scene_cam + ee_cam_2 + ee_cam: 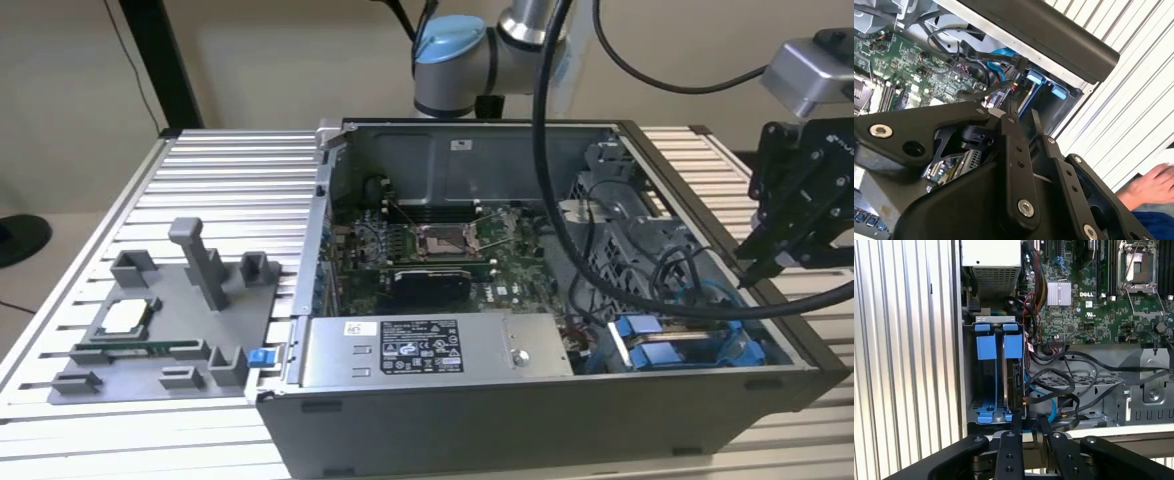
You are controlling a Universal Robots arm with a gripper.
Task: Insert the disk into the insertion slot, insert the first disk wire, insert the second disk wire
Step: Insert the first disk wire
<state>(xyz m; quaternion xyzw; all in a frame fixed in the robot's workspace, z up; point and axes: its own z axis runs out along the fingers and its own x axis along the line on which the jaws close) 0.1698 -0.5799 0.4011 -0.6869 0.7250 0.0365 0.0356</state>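
1. The disk (1015, 377) stands on edge in its blue carrier inside the insertion slot (972, 405). This is at the near corner of the computer case (534, 420), on the exterior view's right, just beside the power-supply box (414, 350).
2. So the first step looks done: the carrier's blue tabs sit level with the slot's rim.
3. The hand (1030, 426) hovers above the case's edge right by the slot. Its fingers (1010, 125) are parted by only a narrow gap, and I see nothing between them.
4. Black cables (1074, 385) loop from the motherboard (427, 260) towards the disk's end. One connector (1019, 65) lies against the carrier.
5. Whether either wire is fully seated I cannot tell, so both wire steps may remain.
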